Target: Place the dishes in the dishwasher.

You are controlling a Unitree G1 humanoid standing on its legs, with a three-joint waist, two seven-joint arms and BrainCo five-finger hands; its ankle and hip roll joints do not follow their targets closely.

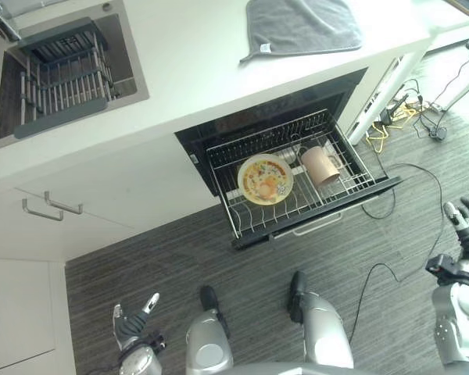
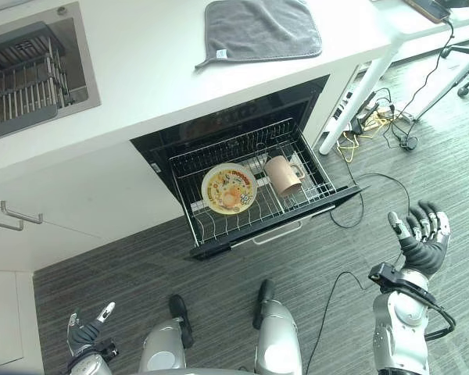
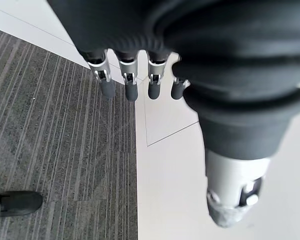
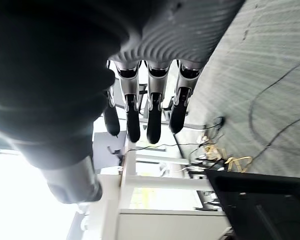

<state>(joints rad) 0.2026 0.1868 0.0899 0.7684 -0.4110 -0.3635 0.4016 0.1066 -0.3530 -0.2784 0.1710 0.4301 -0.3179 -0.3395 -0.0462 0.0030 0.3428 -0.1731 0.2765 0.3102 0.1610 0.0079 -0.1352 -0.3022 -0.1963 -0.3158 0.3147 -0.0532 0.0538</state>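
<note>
The dishwasher's wire rack is pulled out under the white counter. In it a patterned yellow plate leans in the tines and a pink mug lies on its side to its right. My left hand hangs low at the lower left over the grey floor, fingers straight, holding nothing. My right hand is raised at the right, well clear of the rack, fingers straight and empty. Both wrist views show straight fingers with nothing between them.
A grey cloth lies on the counter above the dishwasher. A sink with a dark dish drainer sits at the far left. Cupboard handles show below it. Cables and white table legs stand right of the rack.
</note>
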